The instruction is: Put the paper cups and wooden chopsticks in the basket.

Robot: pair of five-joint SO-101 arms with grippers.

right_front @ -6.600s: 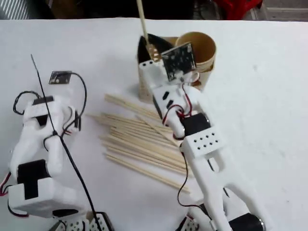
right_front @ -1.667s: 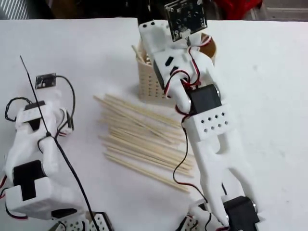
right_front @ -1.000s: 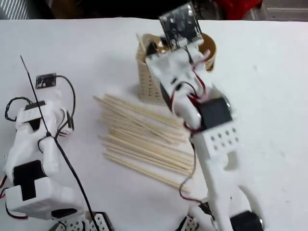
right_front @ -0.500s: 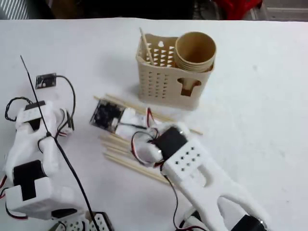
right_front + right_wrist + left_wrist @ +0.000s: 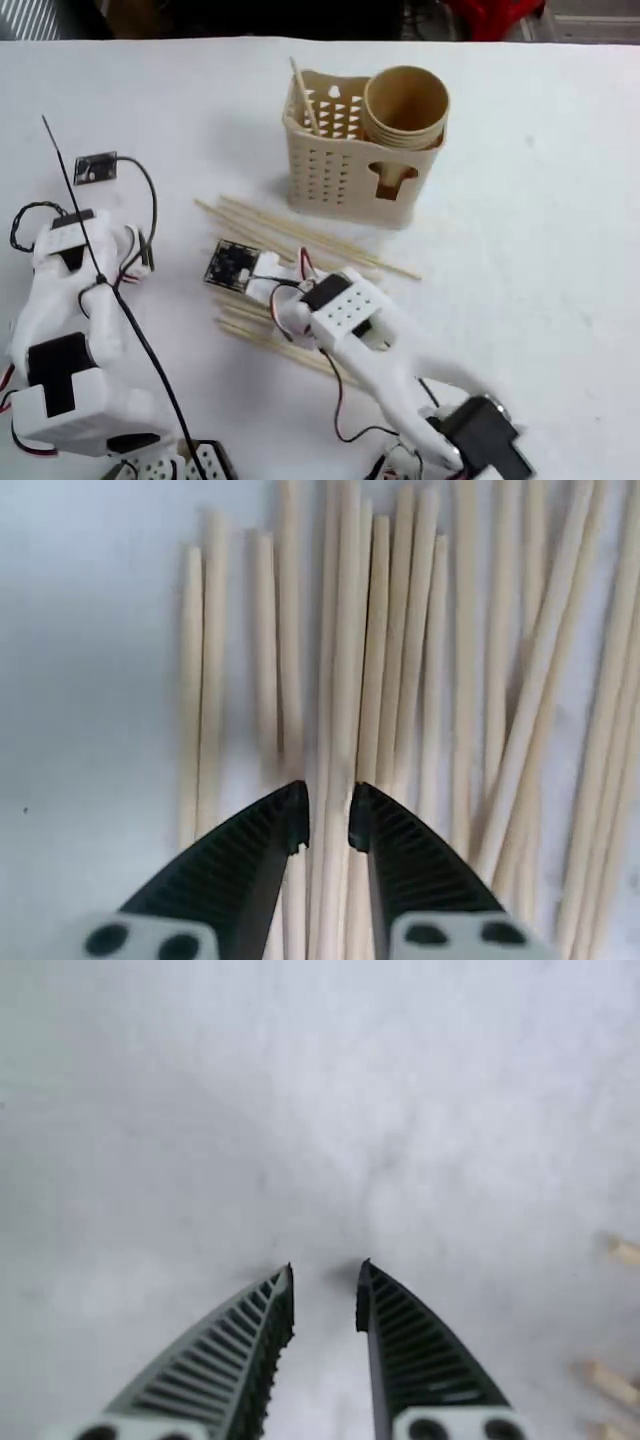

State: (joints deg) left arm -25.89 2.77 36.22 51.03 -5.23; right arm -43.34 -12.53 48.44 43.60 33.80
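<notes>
Setting: a white table [image 5: 540, 200] seen from above, with two white robot arms side by side at its near edge
Basket: a cream plastic basket with small holes in its walls [image 5: 340, 175] stands upright at the far middle of the table
Cups: a stack of brown paper cups [image 5: 405, 100] sits upright inside one end of the basket, its rim rising above the basket wall
Stick in basket: one thin wooden chopstick [image 5: 303, 95] leans upright inside the other end of the basket
Loose sticks: a pile of pale wooden chopsticks [image 5: 290, 232] lies flat on the table just in front of the basket; seen close up, the sticks lie side by side, roughly parallel
Right arm: the right arm [image 5: 350, 315] is bent low over the pile, its dark camera board [image 5: 232, 265] above the sticks
Right claw: the right gripper [image 5: 327, 815] points down at the pile, its black ribbed jaws a narrow gap apart with a stick lined up in the gap; whether the tips touch the wood cannot be told
Left arm: the left arm [image 5: 70, 290] sits folded at the table's left side, well apart from the basket
Left claw: the left gripper [image 5: 325, 1282] hangs over bare table, jaws slightly apart with nothing between them; a few chopstick ends [image 5: 610, 1382] lie near it
</notes>
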